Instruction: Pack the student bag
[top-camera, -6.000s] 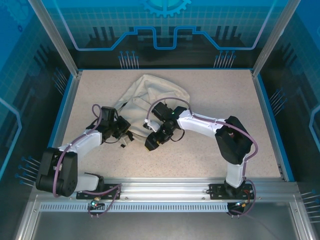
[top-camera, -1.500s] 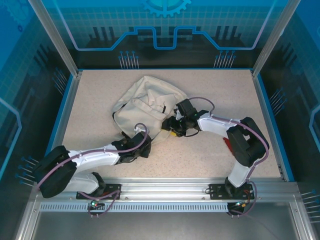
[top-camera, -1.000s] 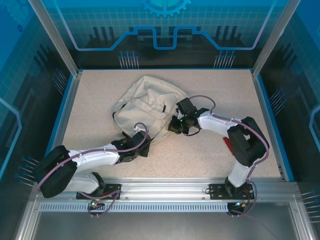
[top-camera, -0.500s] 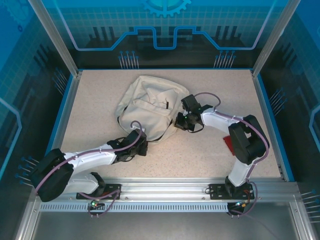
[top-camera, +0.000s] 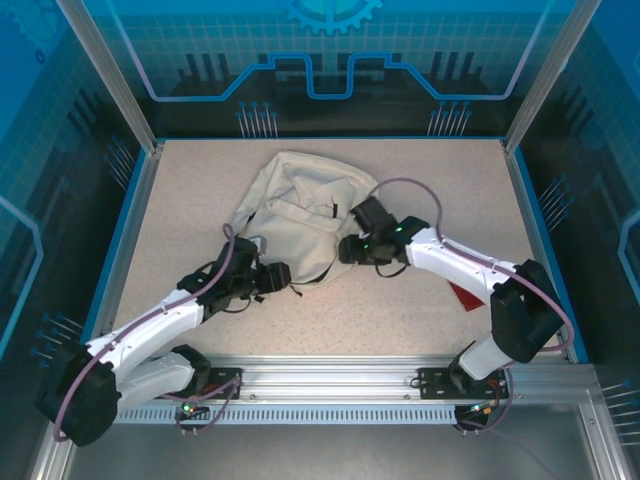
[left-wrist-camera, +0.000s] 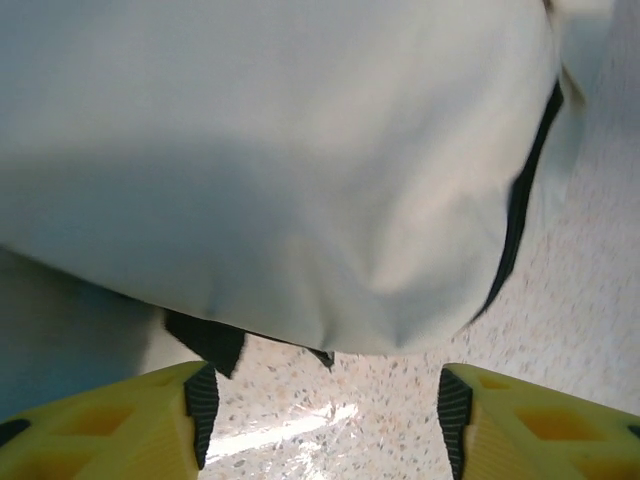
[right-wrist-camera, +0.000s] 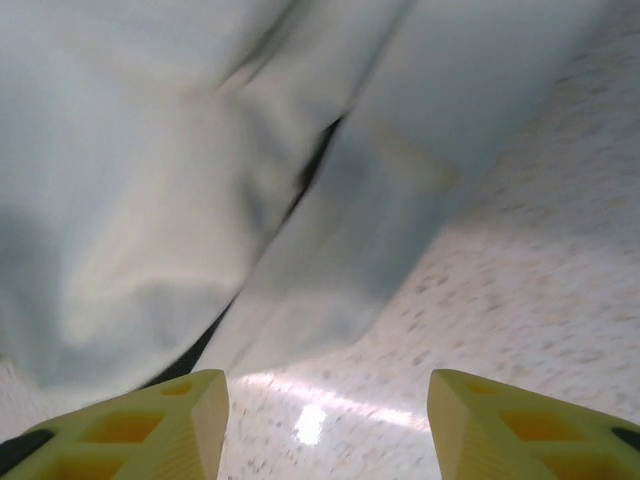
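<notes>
Top external: high, behind the arm bases at the near edge, looking down over the whole worktop to its far edge. Left wrist — low, very close, tips of the left hand at frame bottom, facing the student bag. Right wrist — equally close, tips of the right hand at frame bottom, facing the bag too. All three share bag fabric and speckled worktop.

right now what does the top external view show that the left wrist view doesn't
Top external: the whole student bag lying crumpled on the table, the left gripper at its near edge, the right gripper at its right side, and a small red object beside the right arm. Left wrist: close up, the yellow fingers stand apart with bare table between them, and a dark strap runs along the bag's edge. Shared: cream bag fabric on the speckled table.
</notes>
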